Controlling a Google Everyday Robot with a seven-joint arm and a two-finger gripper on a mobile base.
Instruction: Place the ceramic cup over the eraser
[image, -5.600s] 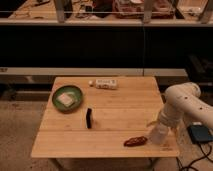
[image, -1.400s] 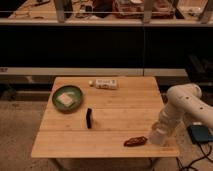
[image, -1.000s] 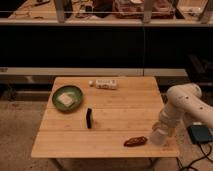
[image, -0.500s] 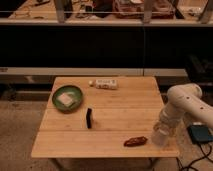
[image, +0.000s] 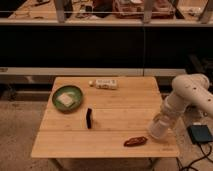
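At lower right, near the edge of the counter (image: 120, 112), the claw (image: 161, 122) is clamped shut on the cup (image: 156, 131), probably so it can be carried left and lowered over the upright eraser (image: 89, 118), well apart mid-counter.

- The gripper (image: 162, 119), closed at the arm's end over the table's (image: 60, 145) right front corner, is blurred into the ceramic cup (image: 159, 125) held there; their outlines cannot be separated.
- The arm (image: 192, 92) is cut off by the right edge.
- The print on the white box (image: 106, 83) is too small to be read.
- The small pale thing (image: 91, 83) beside the box cannot be identified.
- The pale piece (image: 65, 100) in the green plate (image: 75, 91) cannot be identified.
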